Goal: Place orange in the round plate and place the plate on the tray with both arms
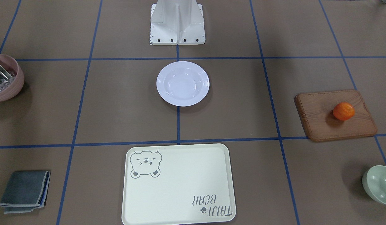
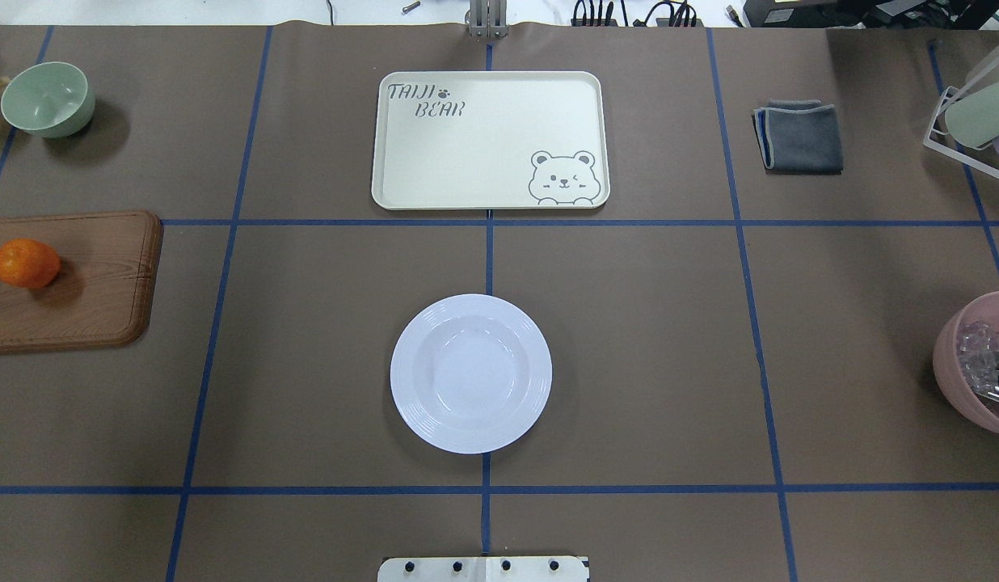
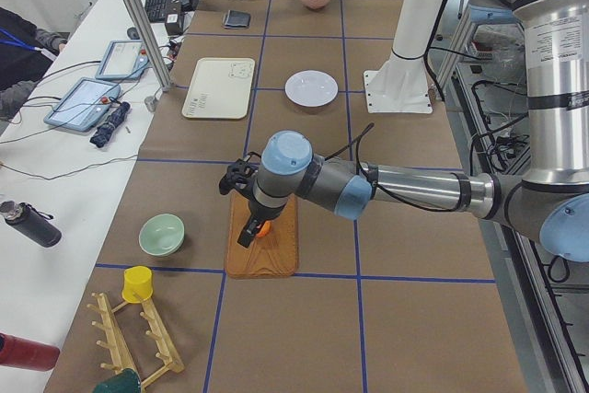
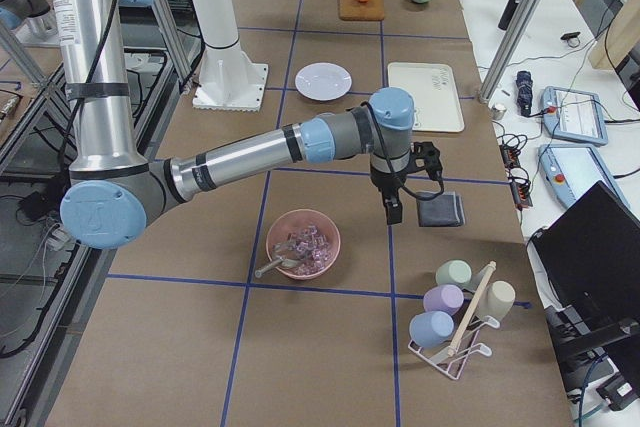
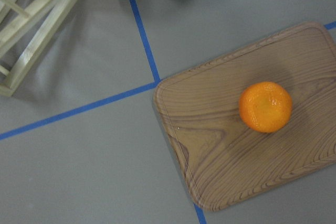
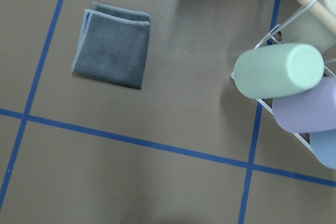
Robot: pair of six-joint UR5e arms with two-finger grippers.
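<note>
Two-armed robot on a white pedestal: a column with triangular ribs rising from a square plate, with four dark bolts along the plate's edge. Both arms are built of silver-grey metal tubes joined by darker grey rounded housings, each closed with a light-blue round cap. The left arm and the right arm show small black printed text on the thickest tube, the one nearest the pedestal, and dark rings where tubes meet joints. Black cables trail along each arm. Farthest from the pedestal, the left gripper and the right gripper are black, behind blocky black wrist fittings.
</note>
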